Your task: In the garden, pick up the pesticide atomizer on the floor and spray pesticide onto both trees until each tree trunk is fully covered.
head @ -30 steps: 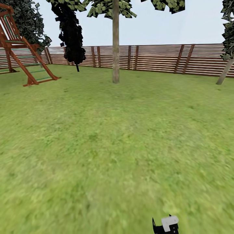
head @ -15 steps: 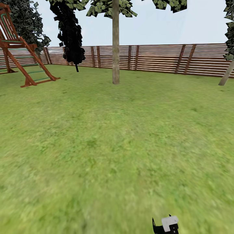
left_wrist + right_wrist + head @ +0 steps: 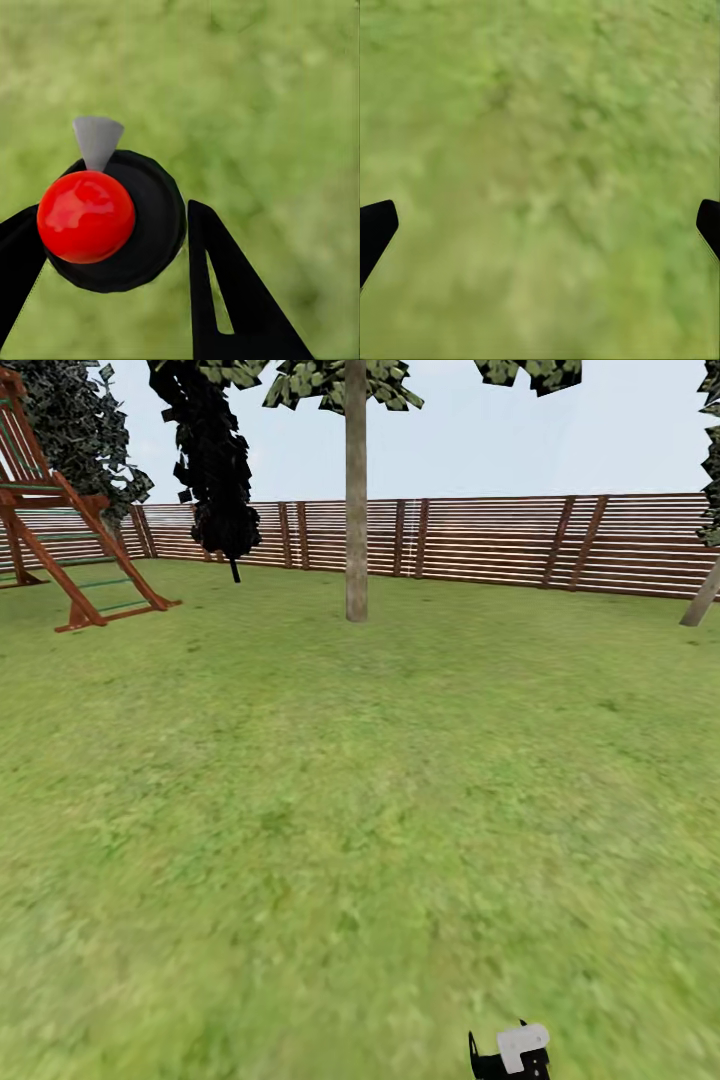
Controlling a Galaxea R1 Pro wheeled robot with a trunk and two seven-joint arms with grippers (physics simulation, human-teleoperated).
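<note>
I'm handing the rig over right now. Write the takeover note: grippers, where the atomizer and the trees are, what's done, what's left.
Left gripper: shut on the pesticide atomizer, seen from above, red cap and grey nozzle between the fingers. In the head view it is out of sight.
Right gripper: open, empty, only grass under it.
Trees: one tree trunk stands straight ahead across the lawn, before the fence. A second, leaning trunk is at the far right edge.
Done: atomizer picked up.
Left: drive up to the centre trunk, spray it fully, then do the other tree. No spray shows on either trunk from here.
</note>
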